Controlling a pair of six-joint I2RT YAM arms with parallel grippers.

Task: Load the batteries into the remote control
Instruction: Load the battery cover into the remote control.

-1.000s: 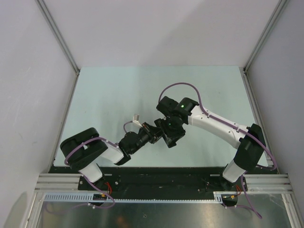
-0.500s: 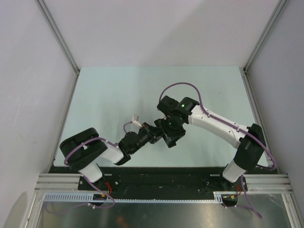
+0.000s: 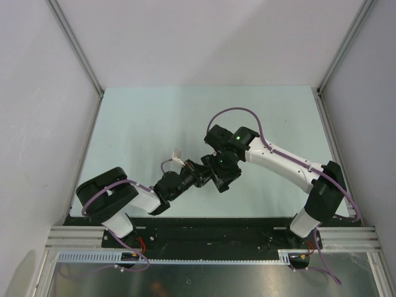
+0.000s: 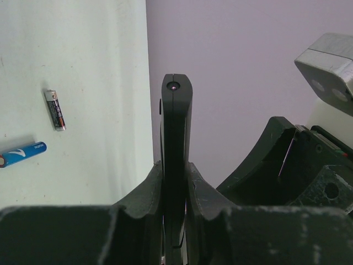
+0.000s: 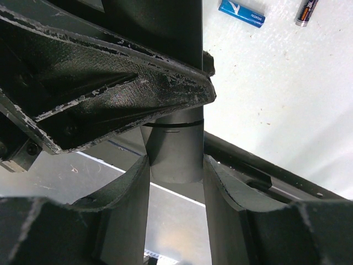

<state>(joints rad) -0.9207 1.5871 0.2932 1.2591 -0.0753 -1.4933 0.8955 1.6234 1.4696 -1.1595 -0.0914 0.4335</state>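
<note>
The remote control (image 4: 176, 121) is a slim black bar seen edge-on in the left wrist view. My left gripper (image 4: 175, 168) is shut on its thin sides. In the right wrist view its grey end (image 5: 174, 154) sits between the tips of my right gripper (image 5: 175, 165), which is shut across its width. In the top view the left gripper (image 3: 203, 174) and right gripper (image 3: 221, 178) meet above the table's near middle and hide the remote. Two batteries lie loose on the table, a blue one (image 4: 22, 154) (image 5: 241, 13) and a dark grey one (image 4: 55, 110) (image 5: 306, 12).
The pale green table (image 3: 154, 117) is walled by grey panels on three sides. Its black front rail (image 5: 265, 171) runs just below the grippers. Part of the right arm's black and white wrist (image 4: 328, 72) stands close on the right of the left gripper.
The left arm's white elbow has sunk slightly down and to the left. Both grippers keep their hold in the same place.
</note>
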